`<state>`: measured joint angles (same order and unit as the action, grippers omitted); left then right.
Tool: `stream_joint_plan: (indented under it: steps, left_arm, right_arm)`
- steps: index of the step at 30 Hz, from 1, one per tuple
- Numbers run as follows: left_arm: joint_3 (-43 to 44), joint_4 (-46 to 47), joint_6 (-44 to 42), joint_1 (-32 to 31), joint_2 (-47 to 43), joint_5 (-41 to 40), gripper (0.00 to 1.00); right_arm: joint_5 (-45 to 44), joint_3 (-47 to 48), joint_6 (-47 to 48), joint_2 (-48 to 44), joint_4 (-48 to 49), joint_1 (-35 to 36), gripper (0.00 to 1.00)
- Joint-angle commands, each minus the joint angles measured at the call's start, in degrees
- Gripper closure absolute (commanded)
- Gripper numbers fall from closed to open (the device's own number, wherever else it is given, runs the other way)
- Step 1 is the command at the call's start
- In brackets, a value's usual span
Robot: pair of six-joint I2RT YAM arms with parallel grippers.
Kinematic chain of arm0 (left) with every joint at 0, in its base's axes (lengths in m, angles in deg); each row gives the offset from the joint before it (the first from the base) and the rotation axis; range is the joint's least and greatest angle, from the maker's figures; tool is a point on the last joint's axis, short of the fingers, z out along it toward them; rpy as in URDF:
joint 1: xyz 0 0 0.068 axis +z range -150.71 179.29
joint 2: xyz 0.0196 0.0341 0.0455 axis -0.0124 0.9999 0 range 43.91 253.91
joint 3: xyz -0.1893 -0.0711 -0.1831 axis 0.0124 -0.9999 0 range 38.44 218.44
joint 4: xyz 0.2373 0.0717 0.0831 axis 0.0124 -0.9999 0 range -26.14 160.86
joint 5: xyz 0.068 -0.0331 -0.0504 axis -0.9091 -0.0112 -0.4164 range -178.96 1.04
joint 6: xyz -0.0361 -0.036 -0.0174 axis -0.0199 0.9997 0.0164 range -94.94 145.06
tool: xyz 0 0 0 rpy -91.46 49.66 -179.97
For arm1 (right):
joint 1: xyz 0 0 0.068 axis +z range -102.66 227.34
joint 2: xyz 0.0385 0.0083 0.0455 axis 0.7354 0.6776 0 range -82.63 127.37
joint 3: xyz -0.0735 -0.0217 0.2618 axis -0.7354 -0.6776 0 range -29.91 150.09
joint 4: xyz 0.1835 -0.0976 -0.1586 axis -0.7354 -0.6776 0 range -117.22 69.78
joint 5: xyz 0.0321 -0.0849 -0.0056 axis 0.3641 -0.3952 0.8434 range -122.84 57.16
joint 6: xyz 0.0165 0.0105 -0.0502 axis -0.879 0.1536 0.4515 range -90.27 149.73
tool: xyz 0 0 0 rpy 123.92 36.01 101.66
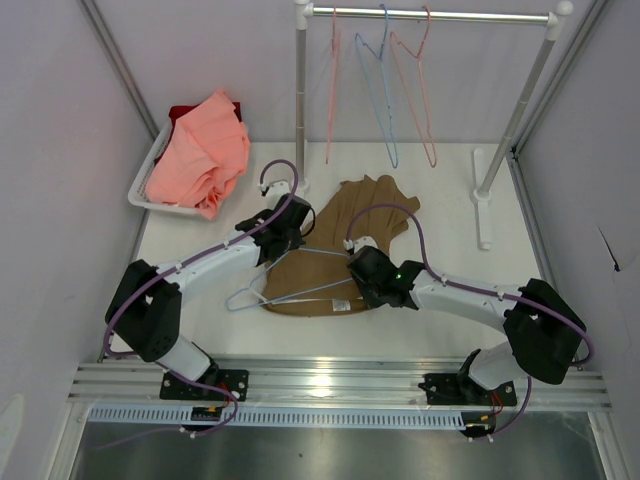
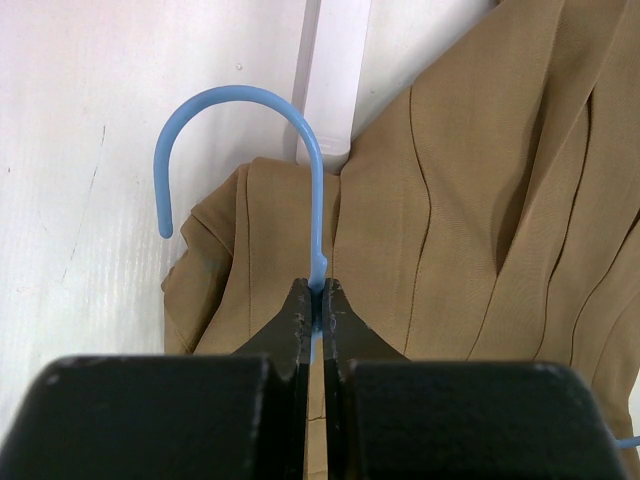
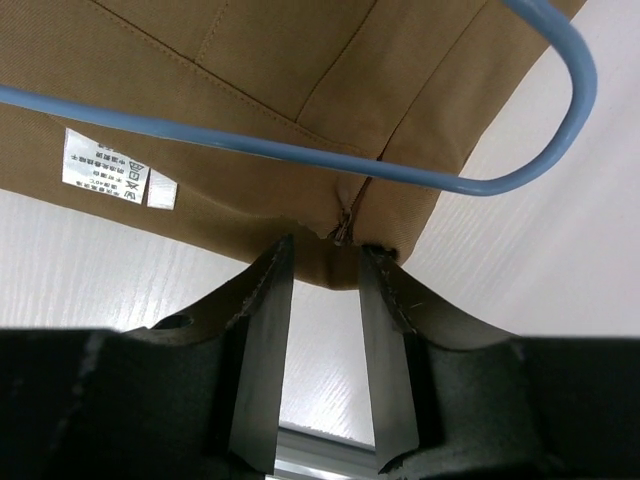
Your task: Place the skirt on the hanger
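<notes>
The tan-brown skirt (image 1: 350,225) lies flat on the white table between my two arms. The pale blue hanger (image 1: 290,290) lies across its near part, one corner sticking out to the left. My left gripper (image 1: 285,228) is shut on the hanger's neck just below the hook (image 2: 240,100), over the skirt's pleats (image 2: 470,230). My right gripper (image 1: 358,264) is open. Its fingertips (image 3: 280,255) straddle the skirt's waist edge by the zip (image 3: 345,225). The hanger's bar crosses over the skirt just beyond, beside a white label (image 3: 105,165), and its corner sticks out past the skirt's edge.
A white basket (image 1: 140,185) with a salmon-pink garment (image 1: 200,150) stands at the back left. A clothes rail (image 1: 430,15) at the back carries pink hangers and a blue one (image 1: 385,90). Its posts (image 1: 301,90) and foot (image 1: 483,195) stand behind the skirt.
</notes>
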<state>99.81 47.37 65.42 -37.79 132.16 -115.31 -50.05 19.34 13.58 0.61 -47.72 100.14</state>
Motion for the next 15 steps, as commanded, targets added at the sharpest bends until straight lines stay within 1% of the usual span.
stream_joint_plan:
  steps: [1,5,13,15]
  left_arm:
    - [2.2,0.5,-0.7,0.5,0.0,0.2,1.00]
    - [2.5,0.5,-0.8,0.5,0.1,0.2,1.00]
    - [2.9,0.4,-1.0,0.6,0.3,0.4,1.00]
    - [3.0,0.3,-1.1,0.6,0.3,0.5,1.00]
  right_arm:
    - [-2.8,2.1,2.3,-1.2,2.3,0.4,0.61]
    - [-2.7,1.4,3.7,-1.5,3.7,0.5,0.57]
    - [-2.9,1.5,5.9,0.8,6.0,0.5,0.56]
    - [-2.7,1.5,5.9,1.7,6.4,0.5,0.57]
